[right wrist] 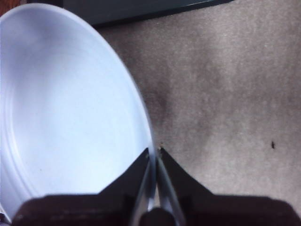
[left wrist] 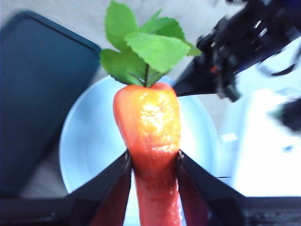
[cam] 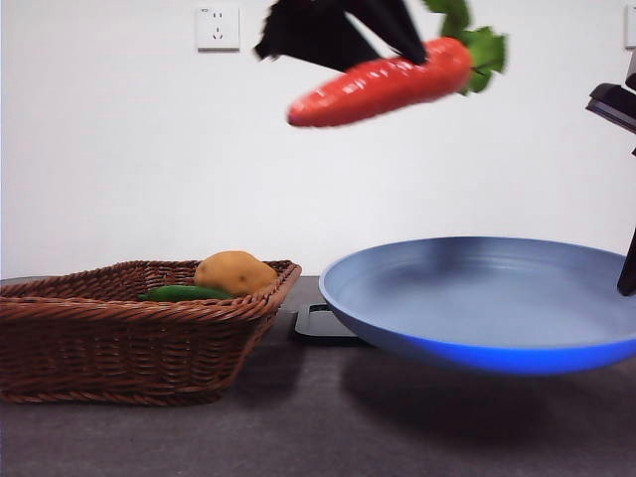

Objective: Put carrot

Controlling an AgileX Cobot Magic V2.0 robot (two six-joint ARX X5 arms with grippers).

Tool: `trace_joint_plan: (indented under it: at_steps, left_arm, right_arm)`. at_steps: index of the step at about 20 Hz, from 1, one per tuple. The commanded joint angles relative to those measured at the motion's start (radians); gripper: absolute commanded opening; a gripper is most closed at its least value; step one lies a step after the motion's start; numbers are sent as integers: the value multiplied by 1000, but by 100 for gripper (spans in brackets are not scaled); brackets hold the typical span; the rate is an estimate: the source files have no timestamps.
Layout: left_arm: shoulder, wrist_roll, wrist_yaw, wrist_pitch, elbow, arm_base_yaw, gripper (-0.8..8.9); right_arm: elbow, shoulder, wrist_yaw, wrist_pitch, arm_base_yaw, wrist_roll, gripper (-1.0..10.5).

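The orange-red carrot (cam: pixel 383 81) with green leaves hangs high in the front view, above the blue plate (cam: pixel 467 328). My left gripper (cam: pixel 397 45) is shut on the carrot (left wrist: pixel 150 127), with the plate (left wrist: pixel 89 141) seen below it in the left wrist view. My right gripper (right wrist: pixel 154 157) is shut on the rim of the plate (right wrist: pixel 61 117) and holds it tilted above the table, at the right of the front view (cam: pixel 628 268).
A wicker basket (cam: pixel 119 338) stands at the left with a potato (cam: pixel 235 272) and a green vegetable (cam: pixel 184 293) in it. A dark tray (cam: pixel 323 328) lies behind the plate; it also shows in the left wrist view (left wrist: pixel 37 94).
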Motion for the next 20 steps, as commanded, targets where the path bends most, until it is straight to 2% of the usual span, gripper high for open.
trace_joint_plan:
  at_steps: [1, 10, 11, 15, 20]
  left_arm:
    - [67, 27, -95, 36, 15, -48, 99]
    - [300, 14, -98, 51, 15, -71, 102]
    - [304, 14, -97, 51, 15, -71, 105]
    - [301, 6, -98, 50, 16, -71, 238]
    - [231, -10, -100, -53, 55, -68, 239]
  right_arm:
    - [10, 7, -5, 13, 2, -4, 3]
    - [10, 7, -5, 11, 2, -4, 3]
    - [10, 7, -5, 11, 2, -4, 3]
    - [10, 7, -5, 6, 2, 5, 3]
    - [28, 19, -7, -55, 1, 34, 3]
